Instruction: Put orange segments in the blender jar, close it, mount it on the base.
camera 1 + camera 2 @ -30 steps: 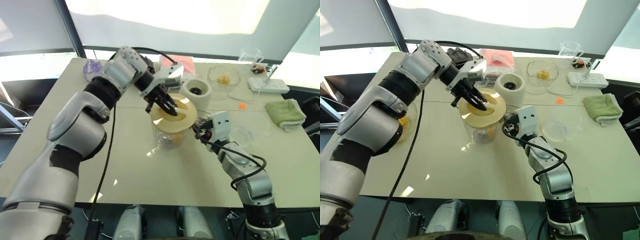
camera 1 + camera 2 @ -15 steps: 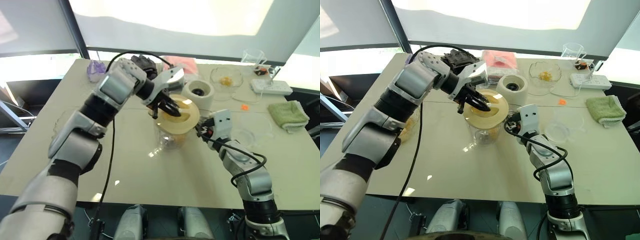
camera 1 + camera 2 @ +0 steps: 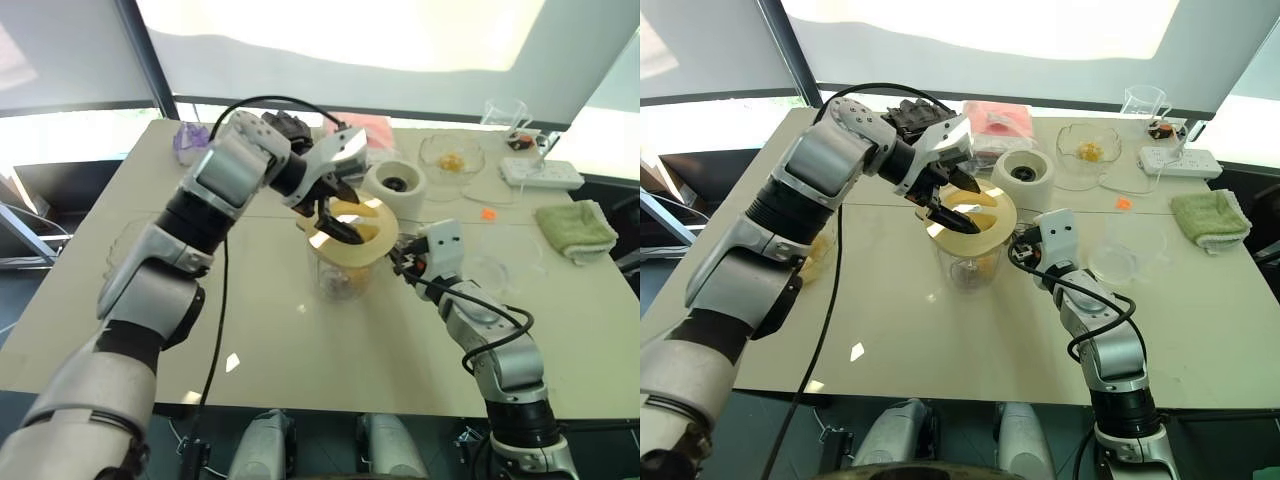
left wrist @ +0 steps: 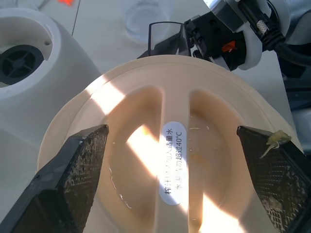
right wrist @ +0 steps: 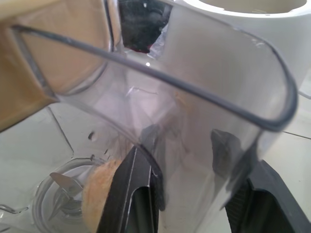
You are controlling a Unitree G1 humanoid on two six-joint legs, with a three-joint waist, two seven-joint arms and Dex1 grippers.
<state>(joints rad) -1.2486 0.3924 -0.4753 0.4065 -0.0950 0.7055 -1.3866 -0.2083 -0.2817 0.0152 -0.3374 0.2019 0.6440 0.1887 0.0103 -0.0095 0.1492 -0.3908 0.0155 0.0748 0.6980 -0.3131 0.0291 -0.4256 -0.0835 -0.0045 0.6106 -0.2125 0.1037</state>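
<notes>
- Left hand [image 4: 170, 160]: fingers spread wide, one on each side of the lid's raised centre, gripping nothing. It hangs just above the lid [image 3: 350, 232].
- Lid: flat, round, cream-coloured, seated on the rim of the blender jar [image 3: 345, 275]. A white label runs along its centre ridge.
- Right hand [image 5: 194, 194]: fingers closed on the clear handle of the blender jar, at the jar's 3 o'clock side in the head views.
- Blender jar: upright on the tabletop [image 3: 300, 350], near its middle. Metal blades and orange segments [image 5: 99, 194] lie at its bottom.
- Base [image 3: 395, 187]: white-cream, dark socket facing up, standing on the tabletop at 1 o'clock from the jar, just beside it and not touching.
- Glass bowl [image 3: 452, 157] with a yellow bit: at 2 o'clock from the jar, beyond the base.
- Green cloth [image 3: 572, 227]: at 3 o'clock, well apart, near the tabletop edge.
</notes>
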